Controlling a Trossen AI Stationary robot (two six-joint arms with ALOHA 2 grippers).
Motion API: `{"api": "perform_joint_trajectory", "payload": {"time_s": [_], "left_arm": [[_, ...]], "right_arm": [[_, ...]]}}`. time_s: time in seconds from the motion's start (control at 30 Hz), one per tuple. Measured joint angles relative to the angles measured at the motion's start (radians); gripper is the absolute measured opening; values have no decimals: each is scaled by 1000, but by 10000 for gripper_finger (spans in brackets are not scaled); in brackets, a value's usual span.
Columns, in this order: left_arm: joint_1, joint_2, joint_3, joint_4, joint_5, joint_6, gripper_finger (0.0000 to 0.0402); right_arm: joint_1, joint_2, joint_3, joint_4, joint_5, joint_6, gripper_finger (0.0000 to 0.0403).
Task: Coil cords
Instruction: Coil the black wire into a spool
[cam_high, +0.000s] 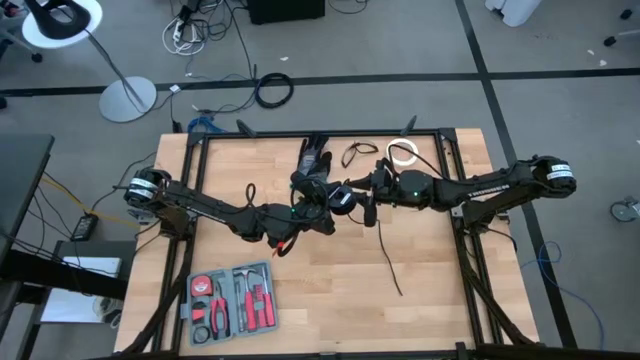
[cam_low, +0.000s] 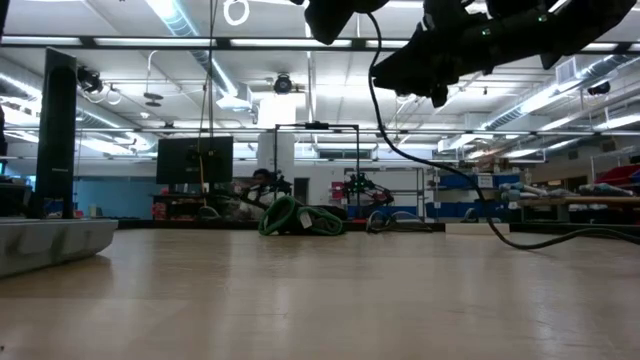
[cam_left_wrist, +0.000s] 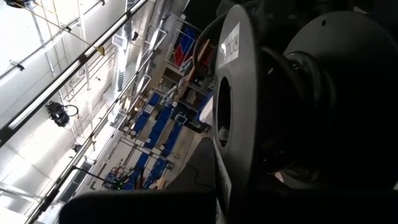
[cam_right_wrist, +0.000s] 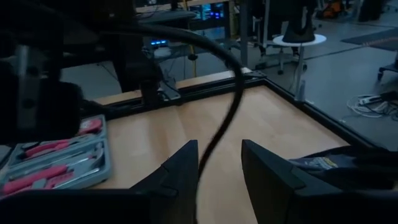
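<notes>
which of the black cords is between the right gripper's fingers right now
The long cord with its tail trailing across the table; it passes between the right gripper. The pair of glasses lies untouched near the back edge.

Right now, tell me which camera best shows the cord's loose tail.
The high view: the cord's loose tail runs from the right end effector across the table. The low view shows it hanging and trailing right; the right wrist view shows a stretch between the open fingers; the left wrist view shows none.

There are two robot arms, one tool kit, one white tape roll and one pair of glasses.
</notes>
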Motion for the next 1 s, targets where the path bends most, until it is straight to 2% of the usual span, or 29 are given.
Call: {"api": "perform_joint_trajectory", "payload": {"time_s": [0.23, 0.4, 0.47, 0.6, 0.87, 1.0], "left_arm": [[0, 0, 0, 0, 3, 0, 0], [1, 0, 0, 0, 7, 0, 0], [1, 0, 0, 1, 14, 0, 0], [1, 0, 0, 0, 13, 0, 0], [1, 0, 0, 0, 3, 0, 0], [1, 0, 0, 0, -15, 6, 0]], "right_arm": [[-3, 0, 1, 49, -50, 22, 123], [-10, 1, 1, 48, -54, 33, 120], [-11, 0, 1, 42, -24, 22, 118], [-17, 1, 2, 82, -47, 16, 118], [-20, 112, 29, 105, -72, 34, 115], [-20, 127, 42, 100, -77, 21, 114]]}}
